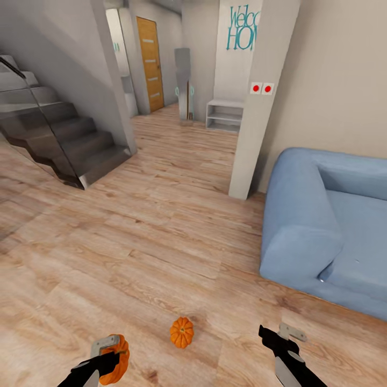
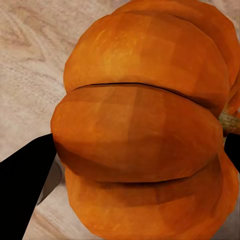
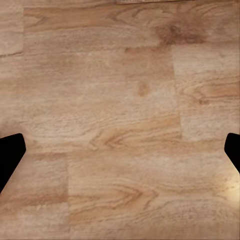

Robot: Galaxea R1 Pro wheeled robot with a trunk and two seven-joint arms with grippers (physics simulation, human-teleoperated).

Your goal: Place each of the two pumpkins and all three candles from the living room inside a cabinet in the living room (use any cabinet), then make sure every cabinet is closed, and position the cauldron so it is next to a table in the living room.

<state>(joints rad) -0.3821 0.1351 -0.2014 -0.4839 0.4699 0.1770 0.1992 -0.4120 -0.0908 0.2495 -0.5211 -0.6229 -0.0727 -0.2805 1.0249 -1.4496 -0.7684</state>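
At the head view's lower left the left gripper [image 1: 110, 359] is clenched around one pumpkin [image 1: 117, 365], while the second pumpkin [image 1: 182, 332] sits on the plank floor [image 1: 161, 242] at bottom centre, between both grippers, and the right gripper [image 1: 279, 338] at lower right hangs spread and empty.

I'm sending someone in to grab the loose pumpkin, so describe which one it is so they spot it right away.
Start at the blue sofa and look left across the wood floor toward the robot. The loose pumpkin sits alone on the planks, stem up, between both arms; the other pumpkin is clamped in the left gripper.
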